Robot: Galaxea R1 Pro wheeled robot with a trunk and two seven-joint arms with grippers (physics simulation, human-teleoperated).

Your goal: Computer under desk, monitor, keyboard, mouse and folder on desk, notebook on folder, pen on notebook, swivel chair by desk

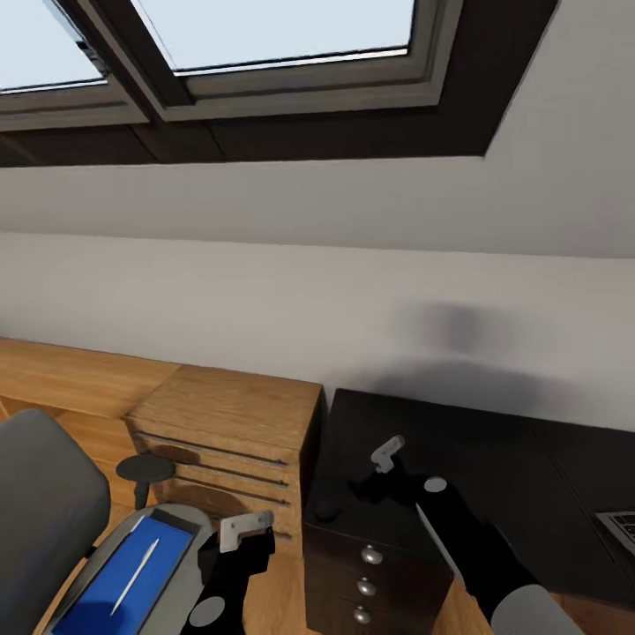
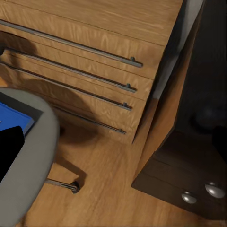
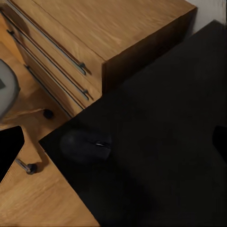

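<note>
Judging from how things lie, the folder point(image 1: 123, 578) is yet to be lifted from the swivel chair point(image 1: 40, 511) to the desk point(image 1: 494, 441), and the mouse point(image 3: 86, 145) is to be kept beside whatever is laid down. The chair seat is seen below and just outboard of the left gripper point(image 1: 240, 527), with the blue folder flat on it and the thin white pen point(image 1: 134, 576) lying along the folder. For a clean lift, the pen is best cleared first, since it would likely roll off a tilted cover; then the folder's near edge is best approached low and level by the left jaws so a thin edge can be pinched. Whether those jaws stand apart or closed cannot be told. The right gripper point(image 1: 388, 454) is held above the black desk top, with the mouse just below and ahead of it near the desk's corner; its jaw state cannot be told either, and nothing is seen held.

The desk top is bare and matte around the mouse, with a corner of the keyboard point(image 1: 622, 527) far outboard of the right gripper. An oak drawer unit point(image 1: 225, 441) is set between chair and desk, on a wood floor point(image 2: 104, 184), under a sloped pale wall point(image 1: 317, 291) and a skylight point(image 1: 265, 44)
</note>
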